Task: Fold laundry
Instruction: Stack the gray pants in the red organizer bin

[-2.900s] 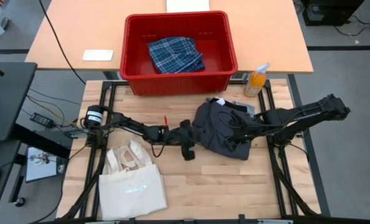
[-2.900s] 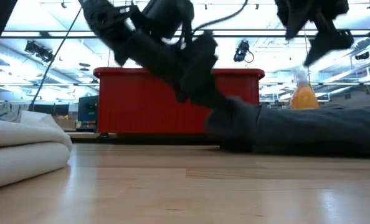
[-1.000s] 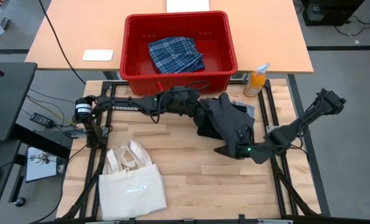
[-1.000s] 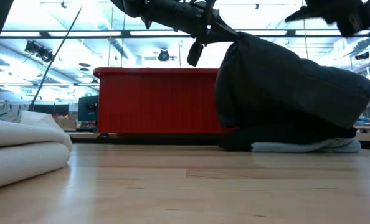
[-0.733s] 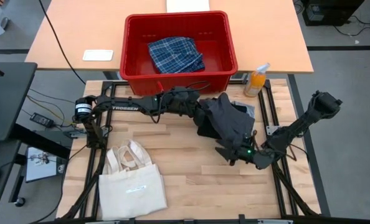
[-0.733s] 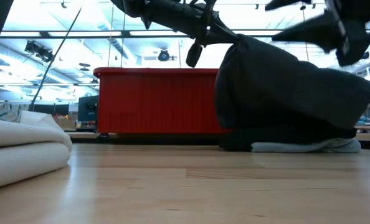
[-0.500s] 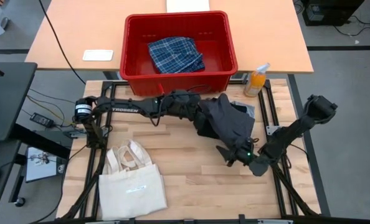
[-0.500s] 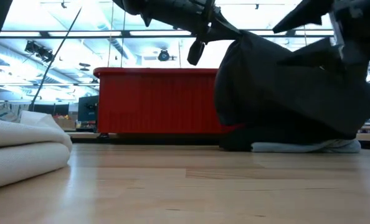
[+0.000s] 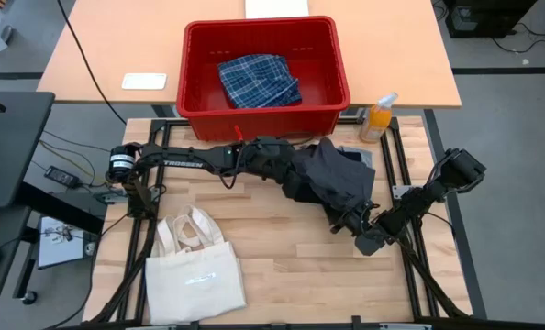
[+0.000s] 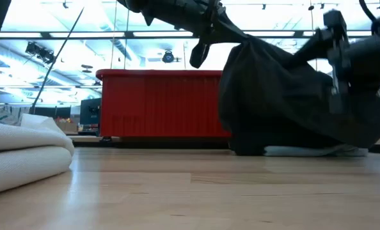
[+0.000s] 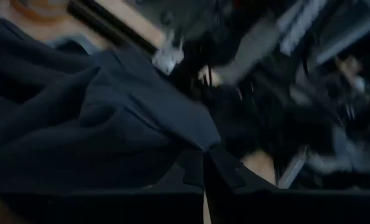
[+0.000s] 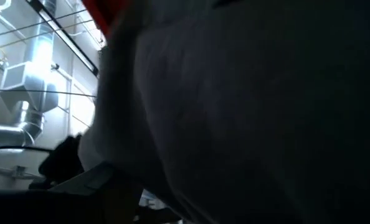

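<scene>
Wooden counter [image 9: 272, 266]: charcoal garment [image 9: 339, 183] lifted at centre-right, left gripper [image 9: 302, 165] clenched on its upper edge. Right gripper [image 9: 353, 220] spread at the lower hem; seat both fingers before you close.

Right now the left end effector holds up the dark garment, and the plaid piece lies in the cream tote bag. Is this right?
Not quite. The high view shows the plaid piece in the red bin, not the tote bag. The left end effector does hold up the dark garment.

dark garment [image 12: 247, 112] fills view | ceiling ducts [image 12: 23, 99] behind | red edge [image 12: 107, 12]
</scene>
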You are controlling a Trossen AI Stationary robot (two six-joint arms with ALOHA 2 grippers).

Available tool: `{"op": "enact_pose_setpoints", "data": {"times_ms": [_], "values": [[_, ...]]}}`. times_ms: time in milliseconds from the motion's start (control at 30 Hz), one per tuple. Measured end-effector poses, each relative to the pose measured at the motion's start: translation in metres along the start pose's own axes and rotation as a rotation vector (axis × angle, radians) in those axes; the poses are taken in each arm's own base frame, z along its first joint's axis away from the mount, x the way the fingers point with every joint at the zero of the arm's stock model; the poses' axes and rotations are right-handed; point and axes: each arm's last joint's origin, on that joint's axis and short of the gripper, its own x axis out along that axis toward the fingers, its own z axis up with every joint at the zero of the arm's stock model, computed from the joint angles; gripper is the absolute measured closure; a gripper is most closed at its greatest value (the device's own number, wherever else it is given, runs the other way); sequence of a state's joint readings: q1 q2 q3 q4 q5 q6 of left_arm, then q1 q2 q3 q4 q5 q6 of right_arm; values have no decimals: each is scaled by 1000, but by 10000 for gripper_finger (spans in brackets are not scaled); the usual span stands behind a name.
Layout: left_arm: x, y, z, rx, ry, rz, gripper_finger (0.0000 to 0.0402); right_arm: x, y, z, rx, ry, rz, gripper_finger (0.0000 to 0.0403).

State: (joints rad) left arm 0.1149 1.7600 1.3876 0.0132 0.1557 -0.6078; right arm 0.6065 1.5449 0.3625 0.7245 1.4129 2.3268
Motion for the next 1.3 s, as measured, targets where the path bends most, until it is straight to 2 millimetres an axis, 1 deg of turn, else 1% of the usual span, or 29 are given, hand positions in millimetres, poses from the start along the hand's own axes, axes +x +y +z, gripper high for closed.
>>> {"op": "enact_pose_setpoints", "data": {"times_ms": [100,200,300,400,467,567,700,800,900,1000,1100,1300], "values": [[-2,1,-6,66,103,-31,401,0,-1,15,-36,-24,14,98],[-5,3,-14,106,226,-68,401,-1,10,17,-56,-57,51,101],[-6,5,-21,130,315,-97,401,-2,23,11,-100,-55,57,102],[-7,3,-22,181,350,-173,401,-3,37,1,-122,-70,74,102],[-8,2,-24,230,370,-227,401,-4,43,-2,-135,-82,82,102],[-9,1,-24,270,386,-277,401,-5,44,-3,-138,-62,73,102],[-8,0,-24,277,377,-293,401,-2,39,-3,-181,14,26,102],[-8,-3,-23,283,370,-330,401,1,37,-2,-138,40,0,102],[-8,-8,-25,290,374,-357,401,7,34,2,-35,46,-34,102],[-7,-11,-28,293,380,-364,401,15,32,1,56,120,-120,100],[-6,-13,-29,296,366,-329,401,19,30,0,108,204,-206,96],[-5,-9,-28,287,329,-214,401,21,36,-8,171,237,-221,91]]}}
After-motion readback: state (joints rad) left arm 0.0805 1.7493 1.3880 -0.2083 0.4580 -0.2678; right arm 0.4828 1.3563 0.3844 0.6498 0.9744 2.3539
